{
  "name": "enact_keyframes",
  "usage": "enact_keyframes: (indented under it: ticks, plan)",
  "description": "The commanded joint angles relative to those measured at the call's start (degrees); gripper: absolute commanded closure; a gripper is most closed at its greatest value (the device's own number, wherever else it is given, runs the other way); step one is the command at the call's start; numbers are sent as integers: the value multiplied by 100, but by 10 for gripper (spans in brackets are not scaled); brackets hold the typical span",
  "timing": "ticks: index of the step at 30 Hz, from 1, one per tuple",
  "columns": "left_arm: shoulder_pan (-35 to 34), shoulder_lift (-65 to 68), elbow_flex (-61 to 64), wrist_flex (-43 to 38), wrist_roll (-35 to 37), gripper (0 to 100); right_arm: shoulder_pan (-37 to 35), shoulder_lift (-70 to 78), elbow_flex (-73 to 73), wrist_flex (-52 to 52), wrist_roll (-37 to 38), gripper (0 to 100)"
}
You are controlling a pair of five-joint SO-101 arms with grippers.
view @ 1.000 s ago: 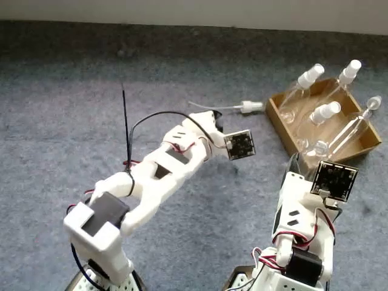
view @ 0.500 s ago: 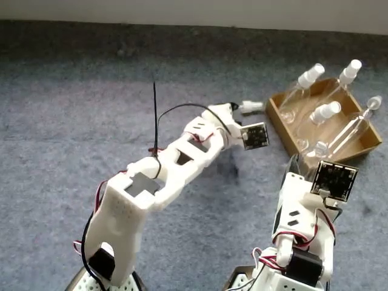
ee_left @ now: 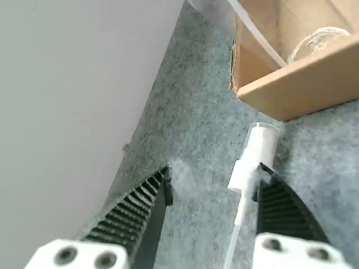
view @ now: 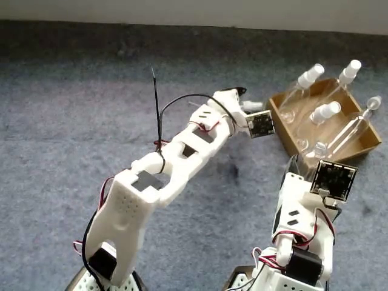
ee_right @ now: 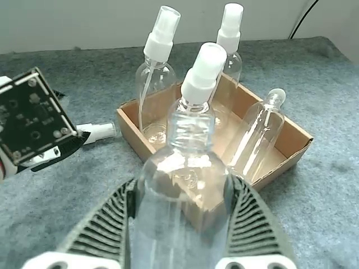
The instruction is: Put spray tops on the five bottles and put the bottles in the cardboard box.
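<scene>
I counted five bottles and one loose spray top (ee_left: 252, 157). Four box bottles (ee_right: 154, 84) sat in the cardboard box (view: 280, 124), each with a white top on. The fifth, the held bottle (ee_right: 182, 185), was pinched between the jaws of the right end effector (ee_right: 185, 193), near the box on its open side. The left end effector (ee_left: 216, 176) was about half open over the grey bench (view: 73, 121), just outside the box's corner. The loose top lay on the bench between its jaws, right against one finger (ee_left: 280, 207) and well off the other. Two of the box bottles stood upright at the far wall and a third lay tilted along one side. The fourth was mostly hidden behind the held bottle, so I could make out little more than its top. That top lined up straight behind the held bottle's neck. The neck looked bare and threaded to me, but I could not be sure. The held bottle's base was cut off at the frame edge, and from above the right wrist camera covered most of it. The loose top's thin tube ran down between the left jaws and out of sight.
</scene>
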Motion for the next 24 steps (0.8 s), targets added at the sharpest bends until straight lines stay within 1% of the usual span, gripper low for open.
enact_keyframes:
  ticks: [1,9,14,17,24]
  plan:
    - [154,505,-1015,18,-9,819,40,-66,-48,-13,-53,957]
    - [171,1771,-2316,18,-9,830,40,-66,-48,-13,-53,957]
    - [171,2079,-2598,18,-35,1000,40,-66,-48,-13,-53,957]
    - [163,2079,-2571,18,-35,969,40,-66,-48,-13,-53,957]
    - [119,2070,-2563,44,-35,996,31,-66,-48,-13,-53,957]
